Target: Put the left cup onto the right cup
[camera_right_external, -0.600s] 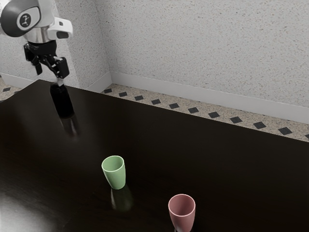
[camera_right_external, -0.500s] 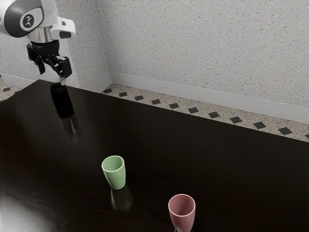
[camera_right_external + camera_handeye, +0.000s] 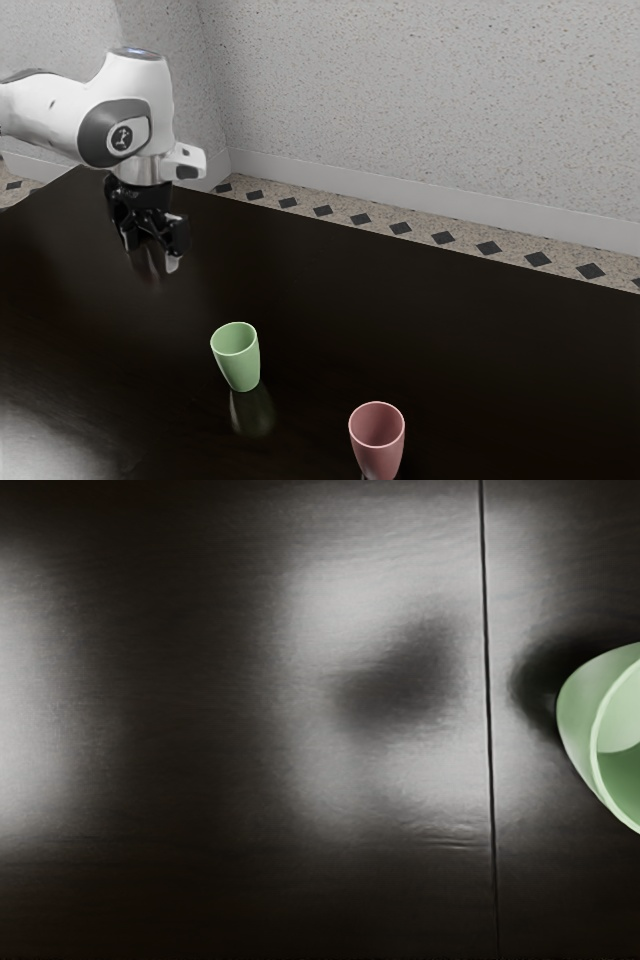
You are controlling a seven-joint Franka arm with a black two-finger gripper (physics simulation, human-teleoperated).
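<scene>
The green cup [image 3: 236,355] stands upright on the dark table [image 3: 420,320], toward the exterior view's left. To its right and nearer the front edge stands the pink cup [image 3: 376,435], also upright. My gripper [image 3: 150,254] hangs above the table, up and to the left of the green cup and well apart from it. Its fingers are open with nothing between them. In the wrist view the green cup [image 3: 603,735] shows partly at the picture's edge, off to one side of my hand, over the glossy table [image 3: 250,730].
A speckled wall and a white baseboard [image 3: 430,195] run behind the table, with a tiled floor strip [image 3: 400,228] between them. The table's far edge runs diagonally behind my arm.
My arm has swung down and to the exterior view's right, bringing the gripper lower over the table and closer to the green cup. Both cups stay where they were.
</scene>
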